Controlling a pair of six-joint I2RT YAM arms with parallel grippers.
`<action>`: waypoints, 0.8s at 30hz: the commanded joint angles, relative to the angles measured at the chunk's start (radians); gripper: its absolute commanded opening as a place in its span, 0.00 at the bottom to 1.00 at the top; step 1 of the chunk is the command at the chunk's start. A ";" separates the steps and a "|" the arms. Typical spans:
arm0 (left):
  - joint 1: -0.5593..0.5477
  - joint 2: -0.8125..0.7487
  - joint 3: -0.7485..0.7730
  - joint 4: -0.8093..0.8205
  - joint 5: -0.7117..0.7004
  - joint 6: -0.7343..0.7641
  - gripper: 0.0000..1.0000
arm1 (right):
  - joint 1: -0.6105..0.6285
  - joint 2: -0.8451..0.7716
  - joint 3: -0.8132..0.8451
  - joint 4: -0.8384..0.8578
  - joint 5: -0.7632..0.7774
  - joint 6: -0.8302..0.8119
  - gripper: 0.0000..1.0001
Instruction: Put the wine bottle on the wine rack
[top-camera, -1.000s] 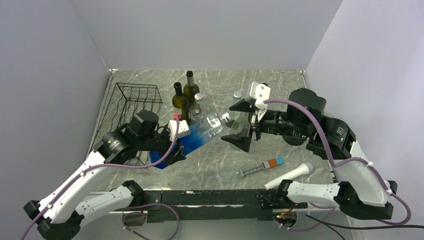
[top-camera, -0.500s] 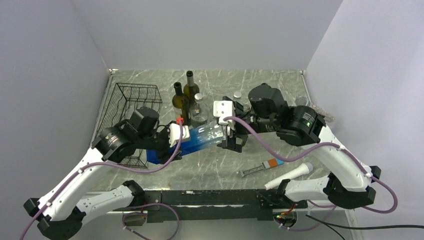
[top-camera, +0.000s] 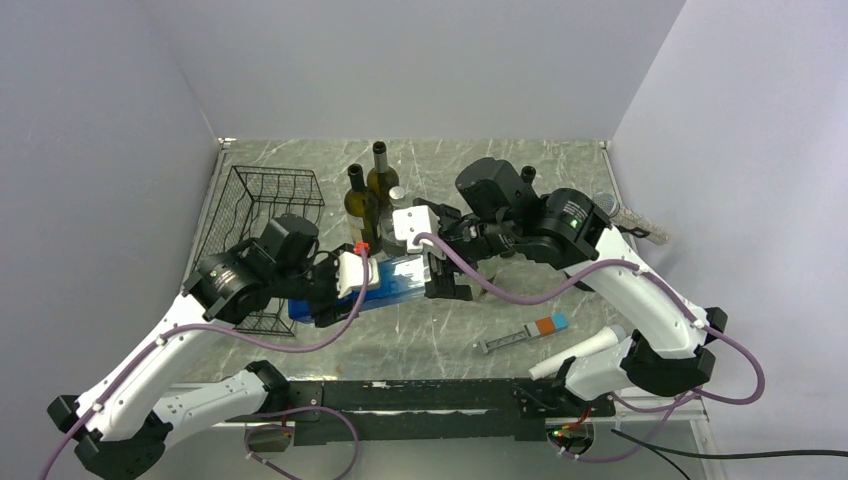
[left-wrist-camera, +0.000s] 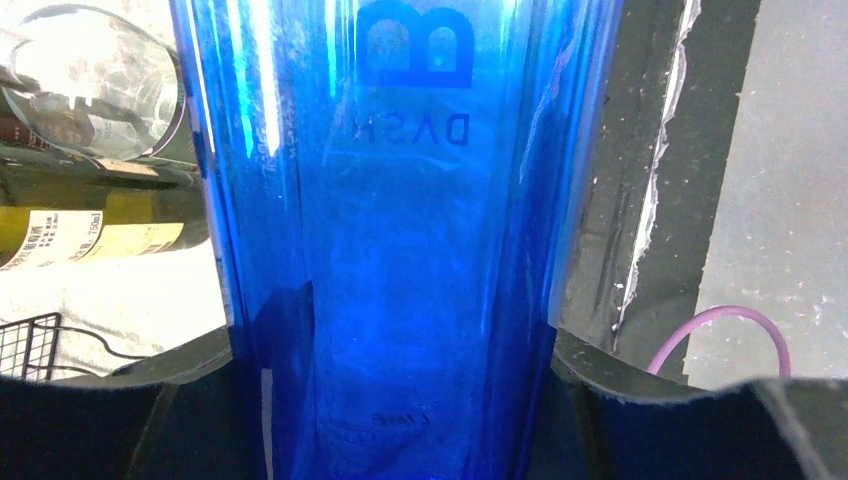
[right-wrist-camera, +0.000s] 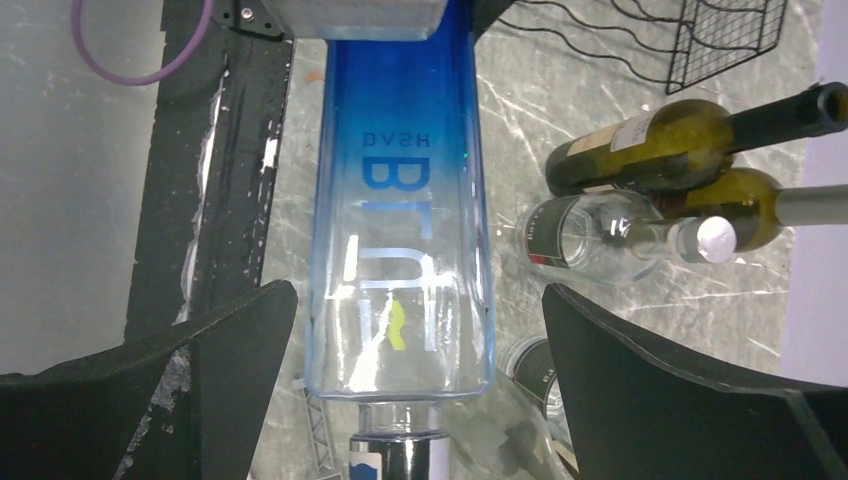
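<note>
Grip on the blue bottle: left side clamped, right side spread wide.
My left gripper (left-wrist-camera: 392, 400) is closed tight on the dark lower body of the blue-fading-to-clear, flat-sided bottle (right-wrist-camera: 400, 200), with a black finger pressed on each side. My right gripper (right-wrist-camera: 420, 340) stands fully spread at the clear shoulder end, a gap showing between each finger and the bottle, so it holds nothing. The bottle lies nearly level between the two, above the grey marbled worktop (top-camera: 440, 330). Its blue base end points toward the near end of the black wire wine rack (top-camera: 268, 205), and it is not on the rack. The rack sits along the worktop's left edge, reaching toward the far-left corner. Just beyond the bottle, toward the far edge, stand two dark green wine bottles (top-camera: 357, 200) and a clear glass bottle with a silver cap (top-camera: 398, 215).
</note>
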 joint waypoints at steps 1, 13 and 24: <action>0.002 -0.001 0.094 0.088 0.017 0.055 0.01 | 0.001 0.005 0.032 -0.036 -0.050 -0.034 1.00; 0.002 0.001 0.136 0.078 0.018 0.079 0.01 | 0.001 0.022 -0.084 0.007 -0.008 -0.003 1.00; 0.001 -0.046 0.104 0.122 0.016 0.077 0.01 | 0.002 0.026 -0.088 0.037 0.018 0.028 0.00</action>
